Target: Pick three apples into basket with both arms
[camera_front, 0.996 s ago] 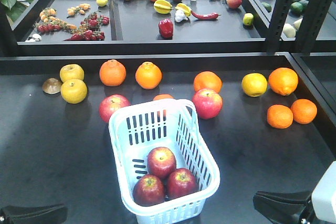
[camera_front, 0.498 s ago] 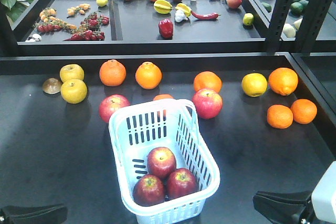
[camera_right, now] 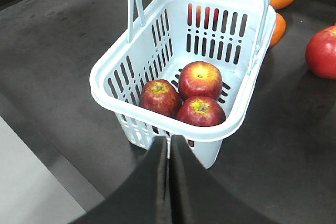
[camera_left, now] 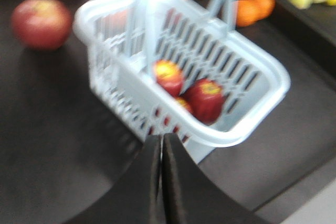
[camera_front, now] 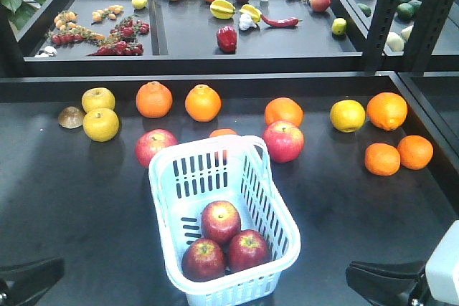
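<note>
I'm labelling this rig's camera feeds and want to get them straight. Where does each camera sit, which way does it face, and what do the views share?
Exterior front-facing: high behind the basket, looking down across the black table to the shelf trays; arm parts at both bottom corners.
Left wrist: on the left arm, low, facing the basket from one side; shut left tool at the bottom.
Right wrist: on the right arm, facing the basket from the right; shut right tool at the bottom.
Shared: all three show the basket holding three apples.

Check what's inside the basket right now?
Three dark red apples sit clustered on the basket floor, touching. The floor beneath them is covered; nothing else is visible inside.
</note>
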You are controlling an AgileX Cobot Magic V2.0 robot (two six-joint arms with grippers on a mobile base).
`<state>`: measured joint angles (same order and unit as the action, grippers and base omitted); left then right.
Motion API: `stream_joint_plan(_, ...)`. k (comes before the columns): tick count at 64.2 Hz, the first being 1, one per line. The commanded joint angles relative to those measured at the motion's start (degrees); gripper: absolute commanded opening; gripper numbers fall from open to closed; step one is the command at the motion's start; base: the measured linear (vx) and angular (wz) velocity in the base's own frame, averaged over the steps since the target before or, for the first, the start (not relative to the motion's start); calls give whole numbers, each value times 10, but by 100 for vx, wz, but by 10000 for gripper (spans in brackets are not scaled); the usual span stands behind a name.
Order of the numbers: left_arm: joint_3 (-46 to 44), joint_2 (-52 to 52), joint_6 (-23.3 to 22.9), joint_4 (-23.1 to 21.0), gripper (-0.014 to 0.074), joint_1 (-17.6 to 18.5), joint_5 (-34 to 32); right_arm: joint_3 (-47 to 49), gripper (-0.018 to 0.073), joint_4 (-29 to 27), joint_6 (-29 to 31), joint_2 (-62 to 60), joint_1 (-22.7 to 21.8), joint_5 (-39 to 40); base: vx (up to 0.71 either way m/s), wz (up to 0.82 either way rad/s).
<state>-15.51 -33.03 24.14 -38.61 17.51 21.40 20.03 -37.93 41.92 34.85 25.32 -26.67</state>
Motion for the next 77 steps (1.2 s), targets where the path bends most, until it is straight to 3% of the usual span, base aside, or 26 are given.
stream_joint_plan(1,-8,-2,-180,123,-6,3,-35,15,-5,-12,5,-1,-2,24,0,0)
stream_joint_plan(7,26,-2,-280,206,-6,3,-76,15,-5,-12,5,-1,-2,24,0,0)
stream_joint_plan(15,93,14,-327,224,-6,3,-146,15,-5,-12,5,-1,-2,24,0,0)
stream_joint_plan(25,159,71,-326,226,-6,3,-193,15,-5,-12,5,-1,-2,24,0,0)
stream_joint_plan(43,157,201,-297,320,-6,-2,-225,15,-5,-12,5,-1,-2,22,0,0)
stream_joint_plan(59,157,352,-257,319,-6,-80,-227,15,-5,-12,5,-1,-2,22,0,0)
stream_joint_plan(71,157,346,-251,319,-6,-157,-229,15,-5,-12,5,0,-2,18,0,0)
stream_joint_plan(77,157,346,-251,319,-6,-177,-231,15,-5,-12,5,0,-2,18,0,0)
